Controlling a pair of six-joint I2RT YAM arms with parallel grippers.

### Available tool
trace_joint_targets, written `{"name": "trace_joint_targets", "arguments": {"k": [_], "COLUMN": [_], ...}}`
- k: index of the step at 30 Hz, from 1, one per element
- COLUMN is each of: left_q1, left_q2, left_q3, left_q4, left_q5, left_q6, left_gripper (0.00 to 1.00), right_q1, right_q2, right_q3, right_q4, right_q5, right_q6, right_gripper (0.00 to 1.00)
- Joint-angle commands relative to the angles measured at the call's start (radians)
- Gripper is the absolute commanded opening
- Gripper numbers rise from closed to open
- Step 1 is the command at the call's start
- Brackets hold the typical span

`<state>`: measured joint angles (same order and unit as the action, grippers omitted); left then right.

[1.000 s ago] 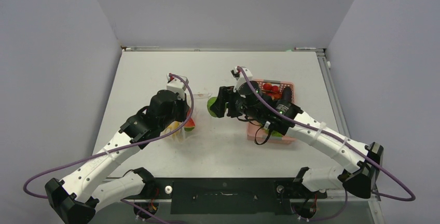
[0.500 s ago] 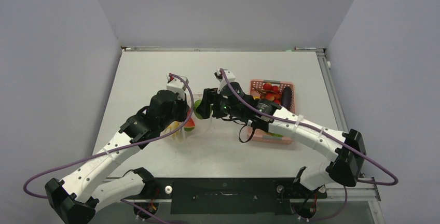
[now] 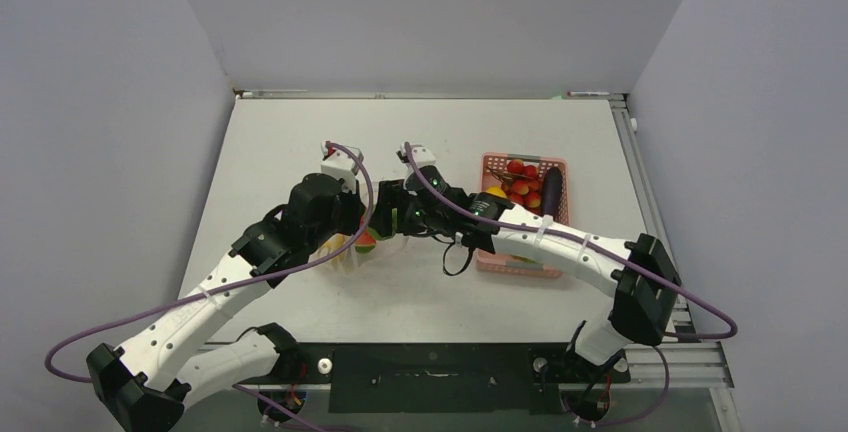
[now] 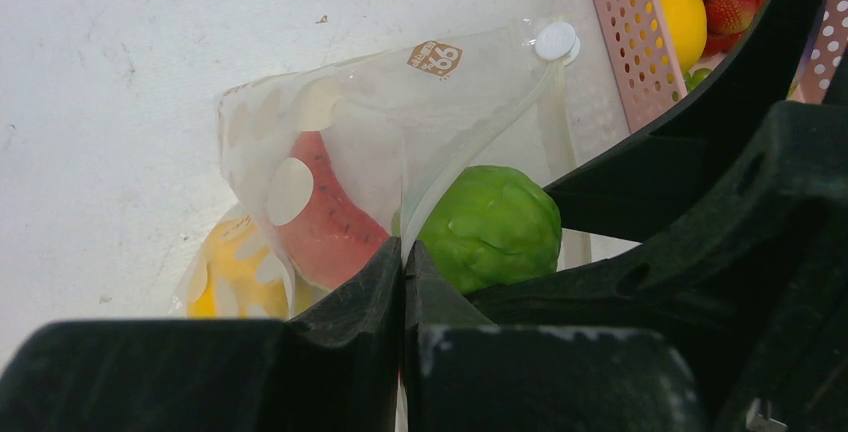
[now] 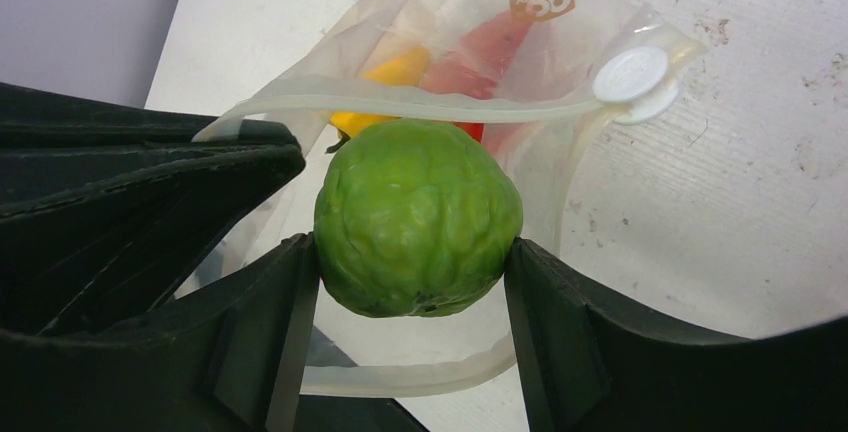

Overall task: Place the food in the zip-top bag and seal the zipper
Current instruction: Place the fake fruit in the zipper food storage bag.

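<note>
The clear zip-top bag (image 4: 340, 122) lies on the table with its mouth held up. My left gripper (image 4: 403, 252) is shut on the zipper (image 4: 470, 147) strip at the near side of the mouth. A red slice (image 4: 325, 222) and a yellow piece (image 4: 225, 277) lie inside the bag. My right gripper (image 5: 412, 252) is shut on a round green leafy food piece (image 5: 418, 217), held right at the bag's open mouth, between the two zipper (image 5: 420, 109) edges. From above, both grippers meet at the bag, left gripper (image 3: 358, 224) and right gripper (image 3: 386, 220).
The pink basket (image 3: 520, 159) stands to the right of the bag, under my right arm. It holds red berries (image 3: 520, 177), a yellow fruit (image 3: 495, 194) and a dark elongated piece (image 3: 551, 187). White tabletop surrounds the bag and basket.
My right arm has carried the green leafy piece leftward from beside the basket to the bag's mouth. The left arm and the bag have stayed put.
</note>
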<state>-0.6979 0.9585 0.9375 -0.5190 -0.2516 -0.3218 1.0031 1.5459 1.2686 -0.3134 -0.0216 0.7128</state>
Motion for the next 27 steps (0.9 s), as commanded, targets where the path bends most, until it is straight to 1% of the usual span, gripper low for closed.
{"name": "trace_joint_targets", "arguments": {"k": [1, 2, 4, 11, 18, 27], "left_q1": [0.006, 0.006, 0.006, 0.006, 0.006, 0.008], "left_q2": [-0.017, -0.018, -0.019, -0.021, -0.02, -0.016], "left_q3": [0.007, 0.007, 0.007, 0.007, 0.007, 0.007], "left_q4": [0.048, 0.045, 0.045, 0.045, 0.047, 0.048], "left_q5": [0.006, 0.006, 0.005, 0.006, 0.009, 0.011], "left_q6": [0.0, 0.0, 0.0, 0.0, 0.0, 0.0], "left_gripper": [0.0, 0.0, 0.0, 0.0, 0.0, 0.0], "right_q1": [0.008, 0.007, 0.007, 0.008, 0.007, 0.008], "right_q2": [0.013, 0.015, 0.018, 0.017, -0.009, -0.091], "right_q3": [0.043, 0.044, 0.047, 0.054, 0.052, 0.044], "right_q4": [0.053, 0.055, 0.06, 0.063, 0.056, -0.012], "right_q5": [0.056, 0.061, 0.066, 0.077, 0.079, 0.092], "right_q6": [0.023, 0.025, 0.03, 0.038, 0.036, 0.004], "right_gripper": [0.55, 0.58, 0.68, 0.86, 0.87, 0.85]}}
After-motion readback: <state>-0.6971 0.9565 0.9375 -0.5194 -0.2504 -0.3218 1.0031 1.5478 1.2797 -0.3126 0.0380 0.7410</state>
